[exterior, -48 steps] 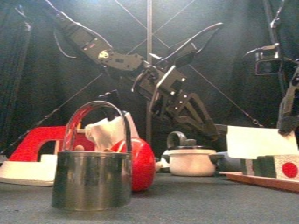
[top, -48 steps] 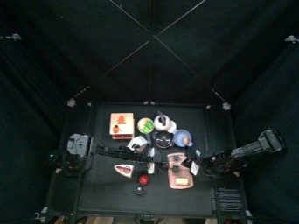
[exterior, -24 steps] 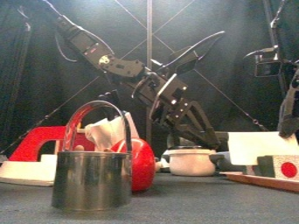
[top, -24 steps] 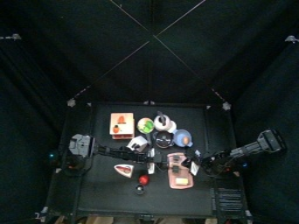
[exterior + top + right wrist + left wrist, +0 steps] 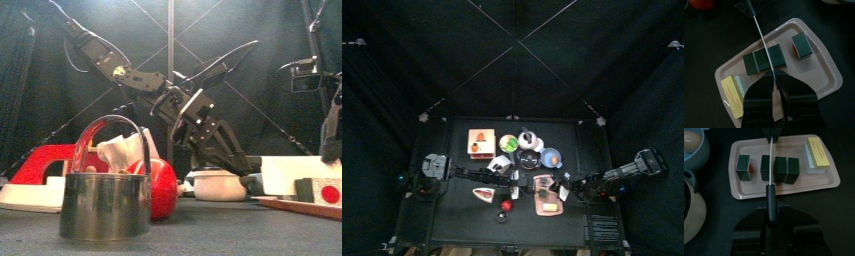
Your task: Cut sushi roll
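Note:
The sushi roll lies on a pink tray (image 5: 784, 190) as four dark green pieces: one piece (image 5: 744, 167) stands apart and three sit in a row. A knife (image 5: 771, 163) with a thin blade runs across the roll, between the second piece and the last two. My left gripper (image 5: 769, 203) is shut on its black handle. In the right wrist view the same blade (image 5: 763, 40) crosses the pieces (image 5: 759, 61), and my right gripper (image 5: 774, 82) sits shut at the blade's far end. From above, both grippers (image 5: 512, 178) (image 5: 567, 185) flank the tray (image 5: 545, 207).
A yellow-topped block (image 5: 816, 153) lies on the tray's end. A blue bowl (image 5: 694, 148) stands beside the tray. A metal pail (image 5: 104, 205) and a red ball (image 5: 160, 188) stand at the front, a white pot further back. An orange board (image 5: 480, 142) and bowls sit behind.
The left arm has sunk slightly and shifted toward the tray with the knife. The right arm has barely moved.

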{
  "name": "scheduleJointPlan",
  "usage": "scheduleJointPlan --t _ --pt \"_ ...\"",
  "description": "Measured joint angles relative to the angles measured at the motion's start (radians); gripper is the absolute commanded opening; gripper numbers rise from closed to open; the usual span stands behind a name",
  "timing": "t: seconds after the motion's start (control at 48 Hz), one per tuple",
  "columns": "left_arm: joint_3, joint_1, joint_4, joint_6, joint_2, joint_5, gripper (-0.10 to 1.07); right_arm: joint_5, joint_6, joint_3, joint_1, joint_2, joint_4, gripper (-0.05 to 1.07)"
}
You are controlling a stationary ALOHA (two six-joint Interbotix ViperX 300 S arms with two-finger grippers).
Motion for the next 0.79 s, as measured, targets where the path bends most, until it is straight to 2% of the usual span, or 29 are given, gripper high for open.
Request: scheduleJointPlan --t 0.312,0.604,0.792 --pt "0.000 0.000 0.000 0.002 0.000 0.003 0.60 -0.017 0.000 0.000 -0.002 0.011 0.005 0.40" --pt "-0.002 -0.002 0.000 0.000 0.003 0.002 0.60 -0.040 0.000 0.000 -0.003 0.075 0.021 0.40" --pt "-0.003 -0.002 0.000 0.002 0.003 0.002 0.60 -0.041 0.000 0.000 -0.003 0.078 0.025 0.40"
